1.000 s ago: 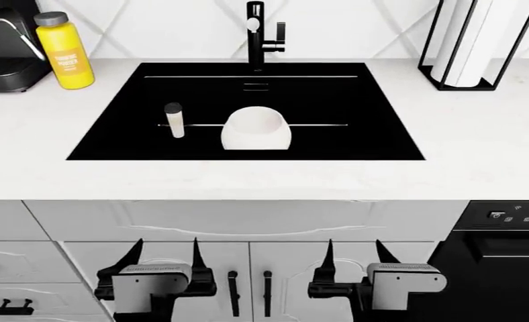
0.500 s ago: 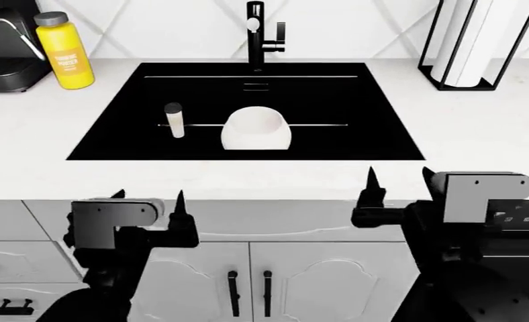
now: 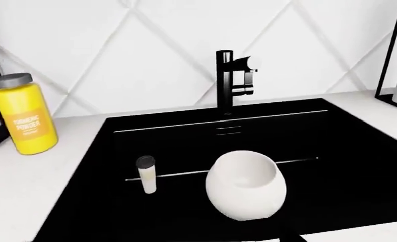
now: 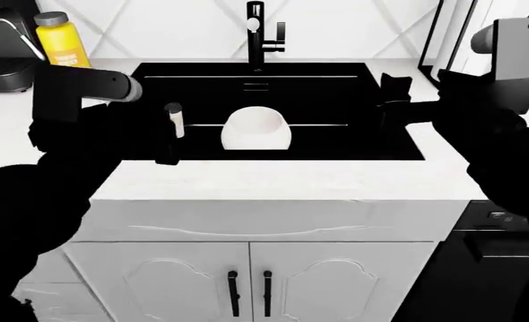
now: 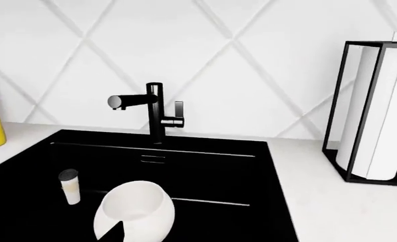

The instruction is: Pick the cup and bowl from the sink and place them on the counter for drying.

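Note:
The cup [image 4: 174,121], a slim cream cylinder with a dark top, stands upright in the left part of the black sink [image 4: 336,121]. The white bowl [image 4: 256,131] sits beside it in the middle of the basin. My left gripper [image 4: 163,144] hovers at the sink's left edge, close to the cup, open and holding nothing. Over the sink's right edge my right gripper [image 4: 395,90] is open and empty too. The left wrist view shows the cup [image 3: 146,174], the bowl [image 3: 246,185] and one fingertip [image 3: 290,237]. The right wrist view shows the bowl [image 5: 134,209], the cup [image 5: 69,186] and one fingertip [image 5: 115,232].
White counter [image 4: 246,180] surrounds the sink. A black faucet [image 4: 257,33] stands behind the basin. A yellow bottle [image 4: 61,40] and a coffee machine [image 4: 1,60] stand at the back left, a paper-towel roll in a black holder [image 4: 466,33] at the back right.
Both arms have risen from in front of the cabinet doors to counter height and reached forward to the sink's two sides. The cup and bowl have not moved.

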Tool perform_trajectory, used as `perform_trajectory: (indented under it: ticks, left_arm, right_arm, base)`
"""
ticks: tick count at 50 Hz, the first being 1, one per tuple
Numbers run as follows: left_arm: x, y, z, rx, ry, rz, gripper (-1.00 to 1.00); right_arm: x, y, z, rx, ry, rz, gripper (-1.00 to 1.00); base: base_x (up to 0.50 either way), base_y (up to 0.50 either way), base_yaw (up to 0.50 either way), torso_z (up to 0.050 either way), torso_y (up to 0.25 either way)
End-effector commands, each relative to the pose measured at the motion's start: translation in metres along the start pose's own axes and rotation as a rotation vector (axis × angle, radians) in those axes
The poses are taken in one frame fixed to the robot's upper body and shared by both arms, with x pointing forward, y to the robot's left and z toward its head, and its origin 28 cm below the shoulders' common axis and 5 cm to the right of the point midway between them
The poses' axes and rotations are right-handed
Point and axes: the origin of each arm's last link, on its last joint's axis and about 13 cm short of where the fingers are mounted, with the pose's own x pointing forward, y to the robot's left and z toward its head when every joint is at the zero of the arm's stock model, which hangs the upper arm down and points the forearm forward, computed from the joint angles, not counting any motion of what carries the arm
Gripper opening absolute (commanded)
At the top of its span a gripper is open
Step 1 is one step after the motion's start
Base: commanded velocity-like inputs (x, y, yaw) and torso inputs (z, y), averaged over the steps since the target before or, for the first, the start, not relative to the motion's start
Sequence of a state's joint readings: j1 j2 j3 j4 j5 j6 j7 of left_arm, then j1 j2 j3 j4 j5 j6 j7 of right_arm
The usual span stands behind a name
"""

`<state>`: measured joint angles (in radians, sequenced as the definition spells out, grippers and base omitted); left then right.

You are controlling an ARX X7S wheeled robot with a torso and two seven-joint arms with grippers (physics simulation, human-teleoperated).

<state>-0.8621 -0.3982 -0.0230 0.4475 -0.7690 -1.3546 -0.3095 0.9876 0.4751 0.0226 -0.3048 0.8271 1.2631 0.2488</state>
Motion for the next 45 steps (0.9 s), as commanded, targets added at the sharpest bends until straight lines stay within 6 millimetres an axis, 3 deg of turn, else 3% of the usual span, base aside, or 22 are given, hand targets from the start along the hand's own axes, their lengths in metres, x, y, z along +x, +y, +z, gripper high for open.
perform_trajectory:
  ticks: [1, 6, 12, 45]
  left_arm:
    - [0.009, 0.007, 0.042, 0.051, 0.014, -0.034, 1.0]
    - [0.012, 0.011, 0.041, 0.03, 0.034, -0.037, 1.0]
    - [0.013, 0.009, 0.036, 0.023, 0.052, -0.045, 1.0]
    - [0.013, 0.008, 0.021, 0.034, 0.09, -0.058, 1.0]
  right_arm:
    - [0.006, -0.006, 0.015, 0.02, 0.013, 0.011, 1.0]
    - [0.005, -0.008, 0.006, 0.002, 0.031, 0.0, 1.0]
    - [0.003, -0.009, 0.013, -0.025, 0.028, -0.008, 1.0]
    - [0.005, -0.008, 0.002, -0.047, 0.064, -0.022, 1.0]
  base:
    - [0.0, 0.0, 0.0, 0.0, 0.0]
    - [0.22, 0.03, 0.0, 0.0, 0.0]
    - [0.38, 0.05, 0.0, 0.0, 0.0]
    - [0.37, 0.02, 0.0, 0.0, 0.0]
